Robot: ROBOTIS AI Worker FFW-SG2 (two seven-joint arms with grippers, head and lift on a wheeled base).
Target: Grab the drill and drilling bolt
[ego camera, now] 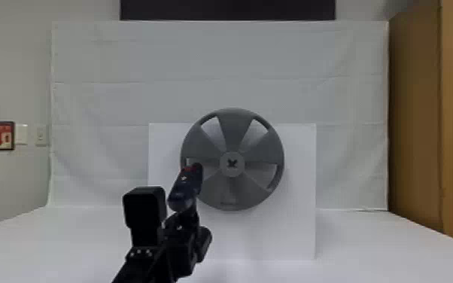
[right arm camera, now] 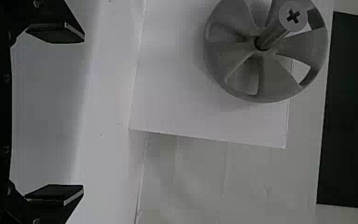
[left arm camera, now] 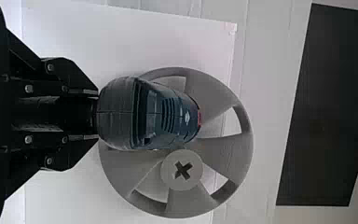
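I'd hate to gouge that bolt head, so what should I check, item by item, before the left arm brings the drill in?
1. Drill gripped: ok, the left gripper's jaws are closed on it.
2. Bolt seated in the grey wheel: ok, its shank sits in the centre hole, head standing out.
3. Drill lined up with bolt: not ok, in the head view its body is left of and below the bolt head.
4. Bit fitted: cannot tell, the drill's front end is hidden.
5. Right gripper out of the way: ok, its jaws are open and apart from the wheel.
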